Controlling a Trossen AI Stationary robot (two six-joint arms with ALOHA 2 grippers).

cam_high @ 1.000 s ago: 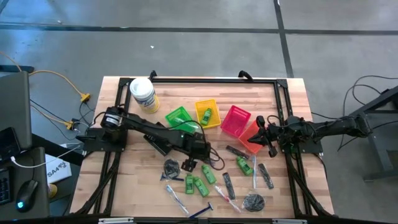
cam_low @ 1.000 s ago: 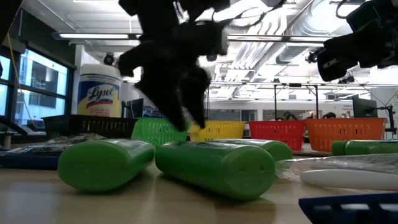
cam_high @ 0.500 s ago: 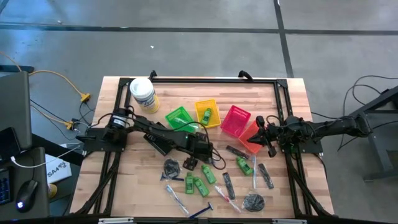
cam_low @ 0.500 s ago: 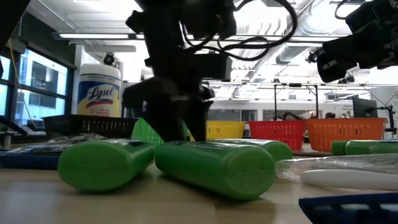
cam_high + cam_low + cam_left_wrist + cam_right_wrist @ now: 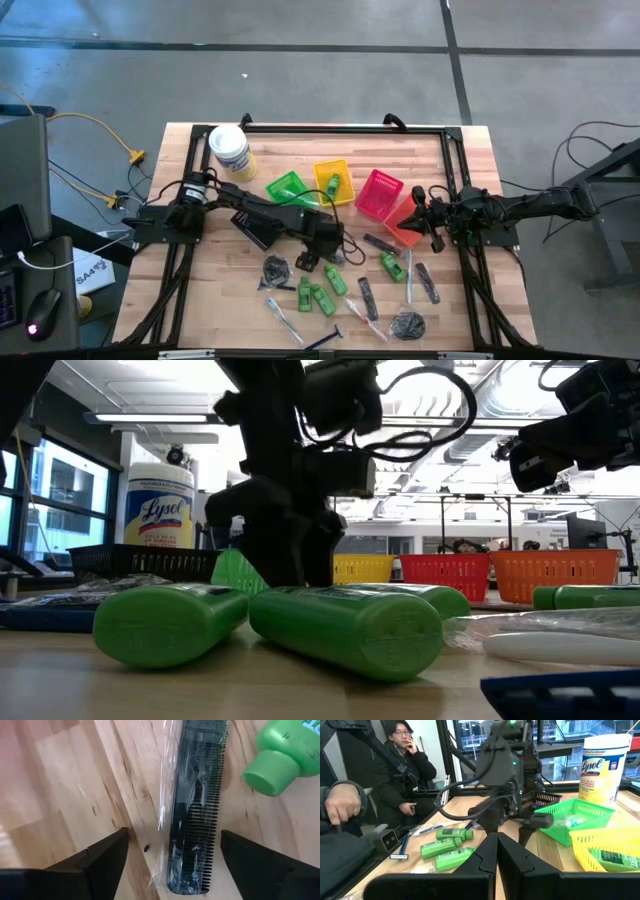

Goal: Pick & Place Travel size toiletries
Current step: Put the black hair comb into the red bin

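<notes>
A: Left gripper (image 5: 172, 852) is spread wide, low over a wrapped black comb (image 5: 197, 810) lying on the desk (image 5: 60, 785), beside a green bottle (image 5: 280, 755).
B: The step?
A: Likely the pick: settle, then pinch. Right gripper (image 5: 496, 845) waits clenched near the baskets (image 5: 380, 193).

Both arms are matte black, built of boxy jointed links. The black left arm (image 5: 250, 212) carries loose black cables looping around its wrist block, and a round silver-and-black motor housing (image 5: 192, 189) at its shoulder, at nine o'clock on the table. The black right arm (image 5: 520, 207) is slimmer. Its two wedge-shaped black fingers (image 5: 507, 857) have smooth flat faces.
</notes>
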